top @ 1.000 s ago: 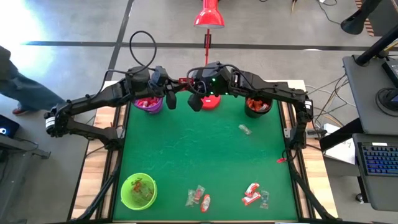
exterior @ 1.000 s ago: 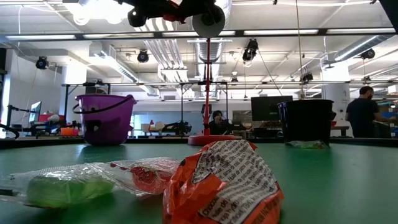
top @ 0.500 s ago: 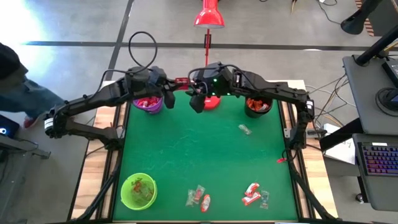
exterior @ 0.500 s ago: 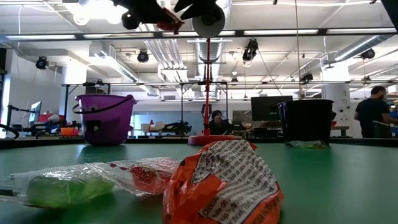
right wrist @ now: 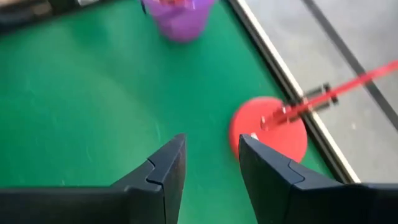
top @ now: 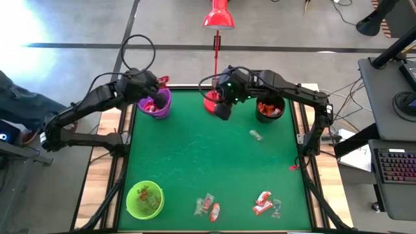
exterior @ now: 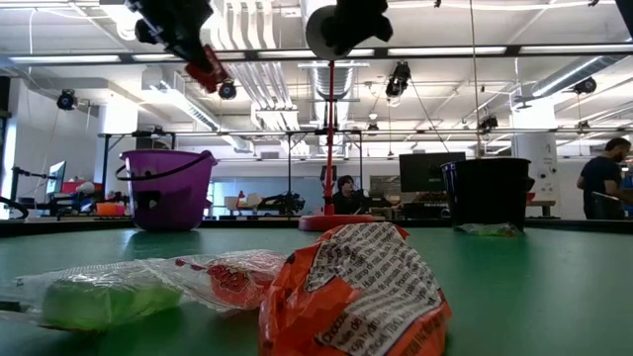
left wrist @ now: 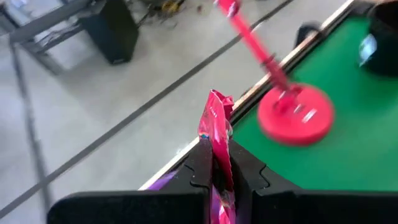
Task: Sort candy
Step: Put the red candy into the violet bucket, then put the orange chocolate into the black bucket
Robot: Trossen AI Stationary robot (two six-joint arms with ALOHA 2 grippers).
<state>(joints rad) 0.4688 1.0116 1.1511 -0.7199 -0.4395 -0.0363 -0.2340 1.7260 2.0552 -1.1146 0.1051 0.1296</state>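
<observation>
No text, label or number can be read with confidence. The orange wrapper (exterior: 356, 292) nearest the low camera carries dark print on its white panel, but the letters are too small and crumpled to make out.

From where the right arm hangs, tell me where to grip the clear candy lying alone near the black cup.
Probably across the narrow middle of the clear candy, coming straight down: it lies flat on the green table with open mat around it. The open right gripper holds nothing.
</observation>
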